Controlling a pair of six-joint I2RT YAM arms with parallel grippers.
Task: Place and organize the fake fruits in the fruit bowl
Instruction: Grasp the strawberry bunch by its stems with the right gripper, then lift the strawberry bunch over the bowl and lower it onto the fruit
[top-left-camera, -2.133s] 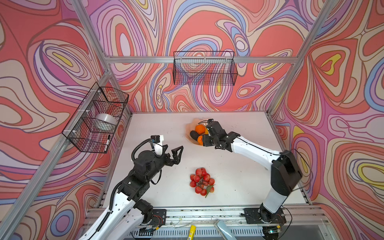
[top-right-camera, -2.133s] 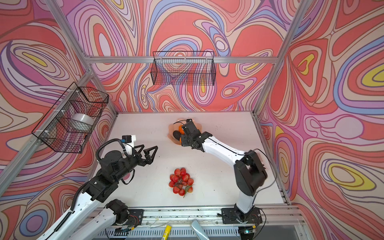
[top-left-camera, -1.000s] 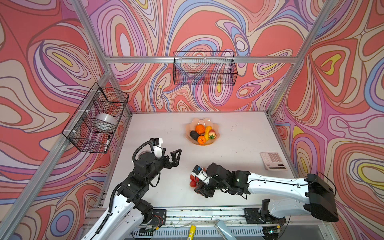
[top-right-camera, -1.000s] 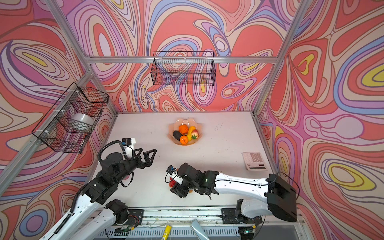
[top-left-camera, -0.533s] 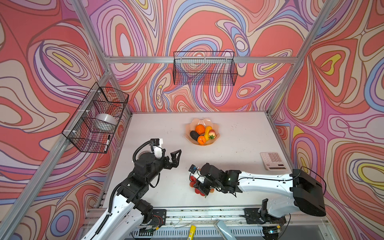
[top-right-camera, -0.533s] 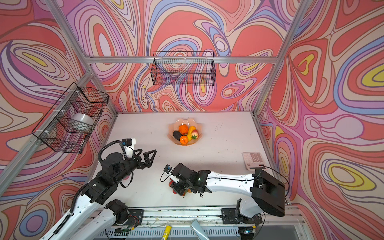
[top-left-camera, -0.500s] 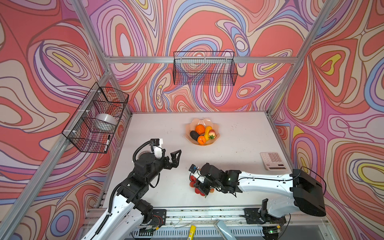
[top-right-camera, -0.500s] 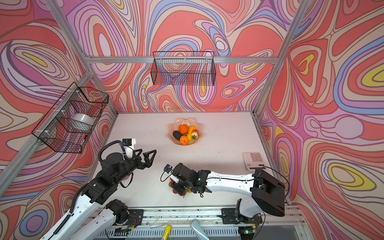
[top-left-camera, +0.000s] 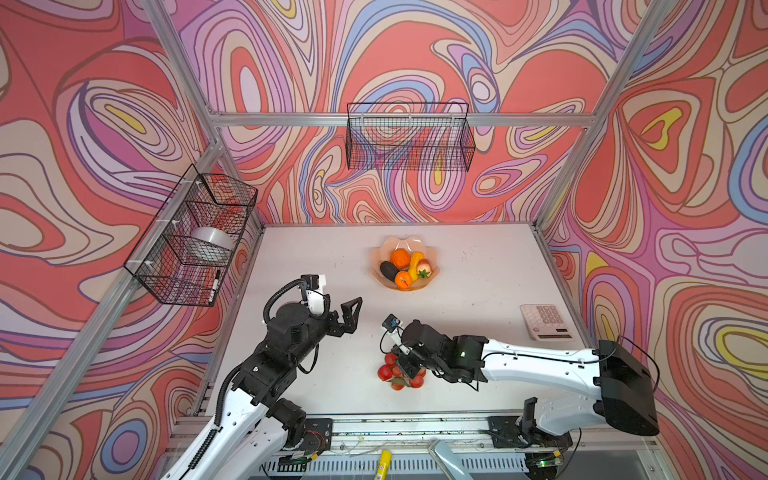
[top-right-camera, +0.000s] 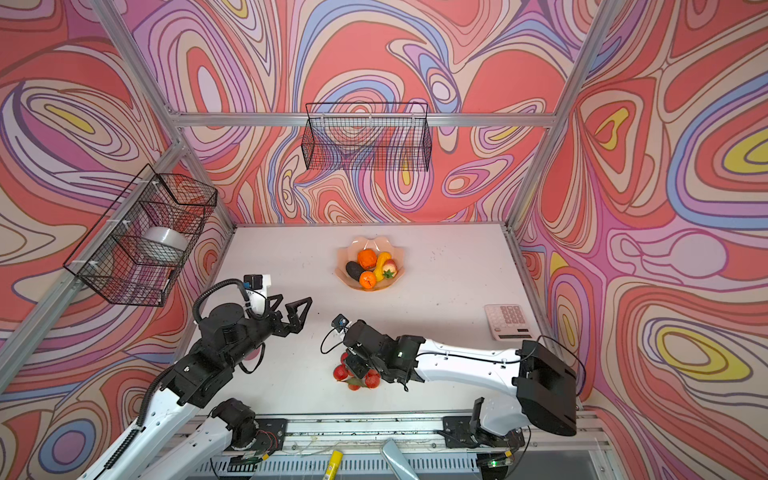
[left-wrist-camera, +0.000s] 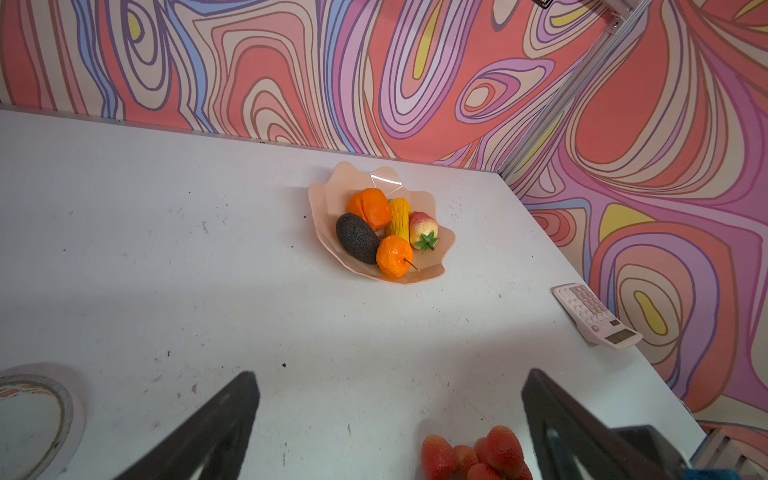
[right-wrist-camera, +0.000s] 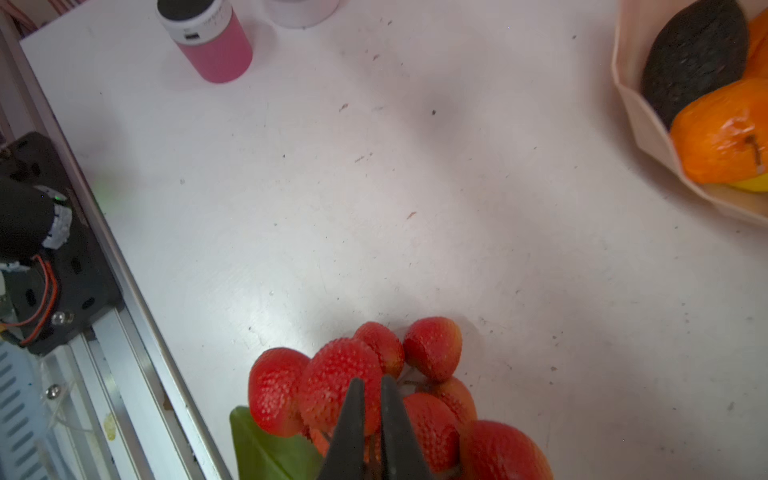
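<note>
In the lower centre of both top views, the bunch of red bumpy plastic berries (top-left-camera: 384, 372) with a green leaf hung just above the white tabletop (top-left-camera: 316, 257). It was near the lower edge of the table and well apart from the bowl. The right gripper (top-left-camera: 405, 366) stood directly over it. In the right wrist view its two black fingers (right-wrist-camera: 351, 415) were drawn almost together, with only a thin slit between them, and their tips were pushed in among the berries. We judged that they pinched the thin stem of the bunch, although the contact itself was hidden. As far as we could tell, the bunch was already being lifted.

A little farther, left of centre, the left gripper (top-left-camera: 343, 311) hovered above the table. Its jaws were spread fully wide and nothing was between them.

Farther back, at the centre, sat the wide shallow peach-orange translucent bowl with a scalloped rim (top-left-camera: 405, 240). Inside it we counted five pieces close together:
- the dark bumpy avocado (top-left-camera: 389, 271)
- the two orange fruits (top-left-camera: 400, 258)
- the yellow-orange gourd (top-left-camera: 416, 266)
- the red-cream strawberry (top-left-camera: 424, 265)

We judged the task mostly done. Only the bunch was left to carry over and set in, and perhaps some tidying after that.
</note>
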